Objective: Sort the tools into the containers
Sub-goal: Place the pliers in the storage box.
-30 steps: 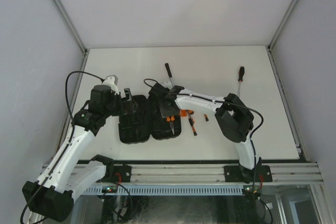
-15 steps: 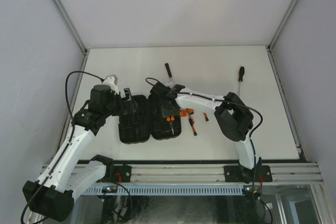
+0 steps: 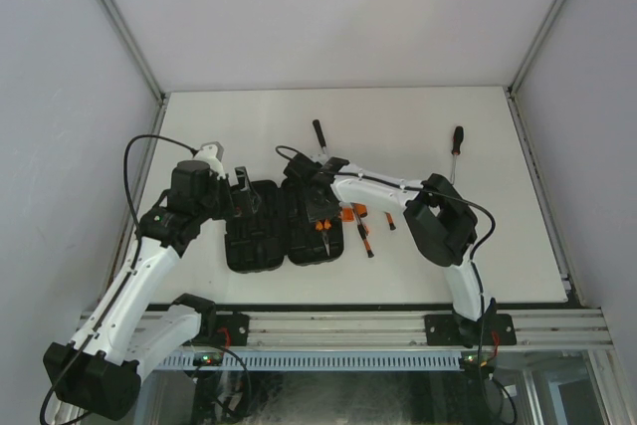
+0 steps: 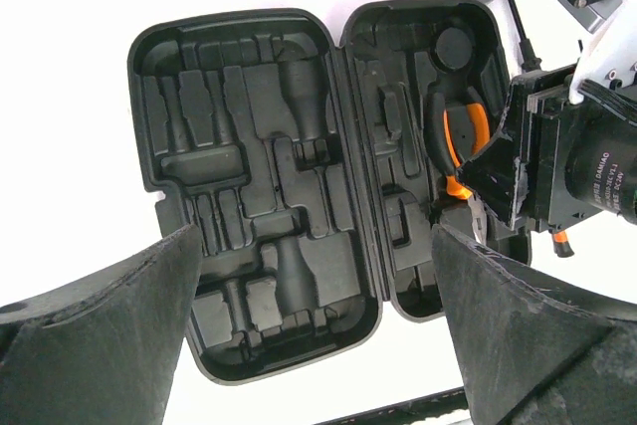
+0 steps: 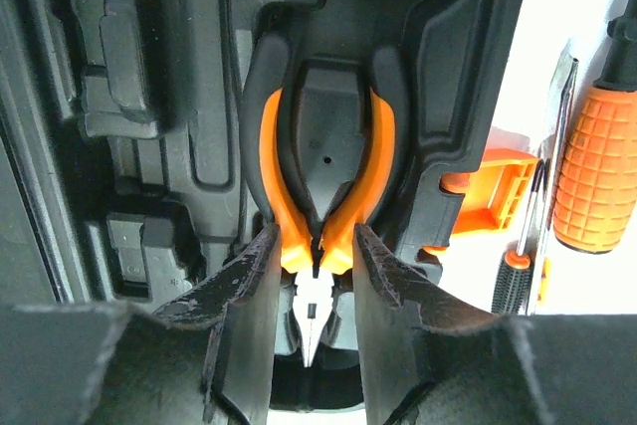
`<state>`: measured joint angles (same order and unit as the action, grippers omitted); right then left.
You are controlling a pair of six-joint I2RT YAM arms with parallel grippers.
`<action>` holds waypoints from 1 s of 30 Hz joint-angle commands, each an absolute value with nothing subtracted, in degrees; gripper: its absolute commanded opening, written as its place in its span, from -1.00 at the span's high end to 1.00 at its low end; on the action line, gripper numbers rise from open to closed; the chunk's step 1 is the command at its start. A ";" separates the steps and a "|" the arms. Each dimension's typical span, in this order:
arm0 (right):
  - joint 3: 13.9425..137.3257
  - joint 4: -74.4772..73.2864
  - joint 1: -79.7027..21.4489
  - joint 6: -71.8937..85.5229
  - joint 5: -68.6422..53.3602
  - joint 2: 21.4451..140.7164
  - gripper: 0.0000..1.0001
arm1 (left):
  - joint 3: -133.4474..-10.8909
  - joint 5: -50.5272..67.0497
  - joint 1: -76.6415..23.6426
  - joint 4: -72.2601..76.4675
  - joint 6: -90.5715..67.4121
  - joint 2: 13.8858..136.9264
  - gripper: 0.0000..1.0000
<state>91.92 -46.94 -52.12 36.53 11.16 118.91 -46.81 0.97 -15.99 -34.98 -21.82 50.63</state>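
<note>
White tabletop (image 3: 418, 136) under everything: your right gripper (image 5: 314, 281) pinches the orange-handled pliers (image 5: 299, 241) at their joint, seated in the tool case's (image 4: 259, 196) 3 o'clock half, slightly tighter than 1 second ago. Your left gripper (image 4: 314, 281) stays spread wide above the case.

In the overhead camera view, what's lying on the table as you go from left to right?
tool case → slim screwdrivers → black-handled screwdriver. The pliers in the case and the black-handled tool beyond it overlap the case's span, so they are left out.
</note>
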 commanded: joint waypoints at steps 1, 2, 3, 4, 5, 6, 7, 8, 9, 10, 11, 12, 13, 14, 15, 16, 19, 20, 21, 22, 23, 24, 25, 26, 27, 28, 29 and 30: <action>89.74 -50.89 -51.77 36.16 8.95 124.80 0.45 | -45.24 2.40 -15.56 -33.14 -21.00 50.48 -1.00; 89.81 -51.02 -51.72 36.05 8.89 125.11 0.46 | -45.23 2.39 -15.56 -33.12 -21.03 50.51 -1.00; 89.87 -51.27 -51.66 35.99 8.80 125.43 0.47 | -45.26 2.45 -15.53 -33.10 -20.95 50.51 -1.00; 89.95 -51.44 -51.64 35.89 8.81 125.75 0.48 | -45.37 2.45 -15.47 -33.05 -20.92 50.60 -1.00; 89.99 -51.75 -51.68 35.75 8.84 126.05 0.49 | -45.27 2.49 -15.47 -33.07 -20.92 50.59 -1.00; 90.04 -51.95 -51.68 35.71 8.86 126.38 0.49 | -45.36 2.48 -15.45 -33.05 -20.86 50.54 -1.00; 90.02 -52.19 -51.68 35.69 8.75 126.65 0.50 | -45.32 2.53 -15.43 -33.07 -20.91 50.54 -1.00; 90.01 -52.27 -51.60 35.68 8.71 126.85 0.50 | -45.29 2.52 -15.43 -33.13 -20.92 50.61 -1.00; 89.94 -52.43 -51.55 35.58 8.70 127.14 0.51 | -45.36 2.58 -15.37 -33.13 -20.94 50.55 -1.00; 89.92 -52.61 -51.52 35.48 8.62 127.39 0.51 | -45.43 2.61 -15.37 -33.05 -20.92 50.54 -1.00; 89.98 -52.76 -51.51 35.48 8.66 127.57 0.53 | -45.44 2.64 -15.35 -32.97 -20.86 50.61 -1.00; 90.06 -53.12 -51.50 35.38 8.88 127.90 0.53 | -45.44 2.67 -15.33 -33.04 -20.91 50.63 -1.00; 90.27 -53.54 -51.49 35.36 9.14 128.11 0.54 | -45.44 2.67 -15.30 -32.97 -20.92 50.64 -1.00; 90.45 -53.86 -51.41 35.23 9.28 128.40 0.55 | -45.43 2.69 -15.27 -32.96 -20.85 50.63 -1.00; 90.59 -54.32 -51.42 35.17 9.40 128.80 0.56 | -45.42 2.68 -15.22 -32.96 -20.91 50.68 -1.00; 90.69 -54.58 -51.30 35.08 9.41 129.03 0.56 | -45.44 2.70 -15.15 -32.96 -20.92 50.66 -1.00; 91.15 -55.42 -51.24 34.90 9.56 129.68 0.58 | -45.43 2.77 -15.10 -32.96 -20.91 50.58 -1.00; 91.34 -55.75 -51.20 34.79 9.65 129.92 0.59 | -45.44 2.79 -15.06 -32.95 -20.92 50.54 -1.00; 91.54 -56.11 -51.23 34.76 9.68 130.21 0.60 | -45.44 2.84 -14.99 -32.88 -20.92 50.60 -1.00; 91.80 -56.36 -51.18 34.72 9.65 130.50 0.61 | -45.44 2.82 -14.98 -32.87 -20.87 50.62 -1.00; 91.98 -56.67 -51.23 34.64 9.63 130.77 0.62 | -45.44 2.86 -14.92 -32.94 -20.85 50.61 -1.00; 92.20 -56.99 -51.16 34.56 9.52 131.04 0.62 | -45.44 2.84 -14.93 -32.93 -20.91 50.51 -1.00; 92.38 -57.30 -51.15 34.48 9.50 131.38 0.62 | -45.41 2.74 -14.90 -32.95 -20.81 50.41 -1.00; 92.50 -57.59 -51.15 34.46 9.53 131.50 0.63 | -45.38 2.63 -14.92 -32.96 -20.83 50.42 -1.00; 92.54 -57.77 -51.15 34.44 9.51 131.66 0.63 | -45.42 2.58 -14.91 -33.02 -20.83 50.36 -0.99; 92.55 -57.94 -51.03 34.40 9.37 131.88 0.64 | -45.44 2.44 -14.87 -33.11 -20.79 50.23 -0.99; 92.63 -58.12 -51.06 34.24 9.21 132.20 0.64 | -45.44 2.33 -14.86 -33.10 -20.83 50.13 -0.99; 92.64 -58.30 -51.06 34.12 9.12 132.40 0.65 | -45.44 2.04 -14.85 -33.17 -20.79 49.98 -1.00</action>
<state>97.47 -53.15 -51.37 34.98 10.15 123.22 -46.81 1.87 -15.35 -34.83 -21.80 50.63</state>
